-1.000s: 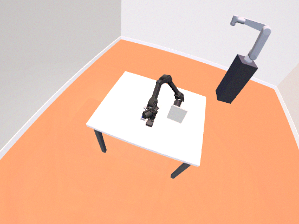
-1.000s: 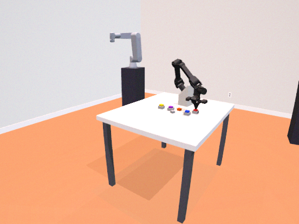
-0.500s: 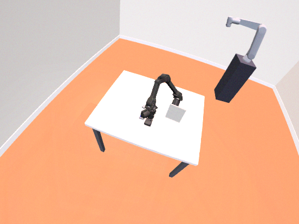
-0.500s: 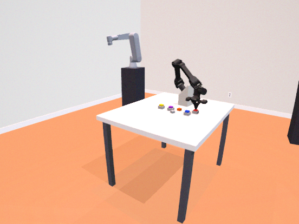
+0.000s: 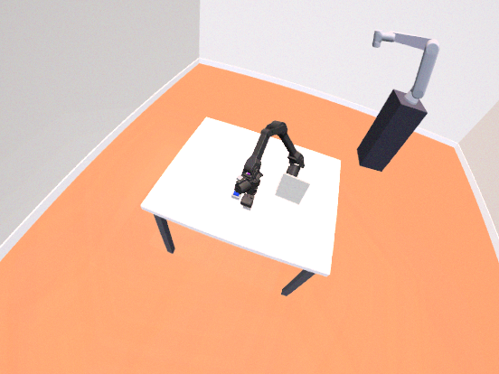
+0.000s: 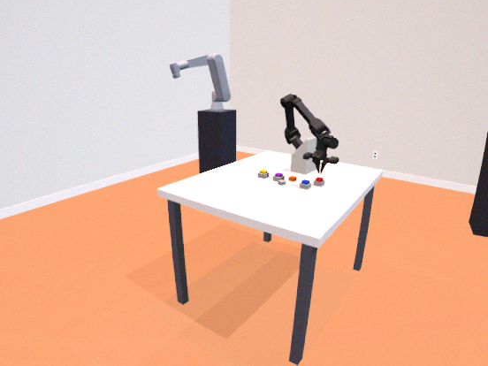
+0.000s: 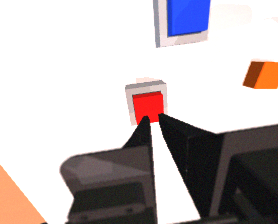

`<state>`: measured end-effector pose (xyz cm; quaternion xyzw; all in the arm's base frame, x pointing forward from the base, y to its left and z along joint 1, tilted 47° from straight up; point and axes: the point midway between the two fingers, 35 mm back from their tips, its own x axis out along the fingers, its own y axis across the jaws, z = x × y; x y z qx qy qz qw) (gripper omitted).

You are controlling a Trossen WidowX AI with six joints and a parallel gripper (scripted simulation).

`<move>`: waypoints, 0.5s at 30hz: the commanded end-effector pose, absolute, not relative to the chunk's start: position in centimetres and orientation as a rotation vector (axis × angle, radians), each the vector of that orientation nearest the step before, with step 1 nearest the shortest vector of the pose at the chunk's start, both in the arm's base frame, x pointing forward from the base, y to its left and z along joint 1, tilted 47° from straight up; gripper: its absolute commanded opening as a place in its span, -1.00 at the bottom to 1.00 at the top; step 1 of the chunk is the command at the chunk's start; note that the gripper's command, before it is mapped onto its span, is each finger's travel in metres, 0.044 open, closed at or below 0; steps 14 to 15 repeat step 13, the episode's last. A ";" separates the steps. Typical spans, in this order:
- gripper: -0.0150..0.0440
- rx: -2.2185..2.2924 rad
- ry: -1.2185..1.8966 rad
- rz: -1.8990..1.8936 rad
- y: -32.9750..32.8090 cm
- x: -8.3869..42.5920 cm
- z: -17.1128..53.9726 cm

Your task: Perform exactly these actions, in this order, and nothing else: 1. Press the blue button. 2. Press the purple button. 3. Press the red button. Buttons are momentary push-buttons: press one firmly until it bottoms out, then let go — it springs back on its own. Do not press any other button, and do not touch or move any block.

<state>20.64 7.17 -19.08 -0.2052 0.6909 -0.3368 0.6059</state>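
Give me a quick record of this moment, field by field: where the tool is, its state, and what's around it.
tool position: tool just above the red button, tips at its near edge
tool state: nearly shut, holding nothing
contact: cannot tell if touching
nearest neighbours: blue button, orange block
other buttons: purple button, yellow button
surface: white table
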 end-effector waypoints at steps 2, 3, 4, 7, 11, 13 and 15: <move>0.02 -0.465 1.599 -0.784 8.7 24.1 -16.6; 0.11 -0.465 1.598 -0.785 9.1 25.2 -15.7; 0.20 -0.465 1.598 -0.785 9.4 26.0 -15.0; 0.47 -0.465 1.598 -0.785 9.6 26.7 -14.4; 0.82 -0.465 1.598 -0.785 9.6 26.7 -14.4; 0.86 -0.465 1.598 -0.785 9.6 26.7 -14.4; 0.86 -0.465 1.598 -0.785 9.6 26.7 -14.4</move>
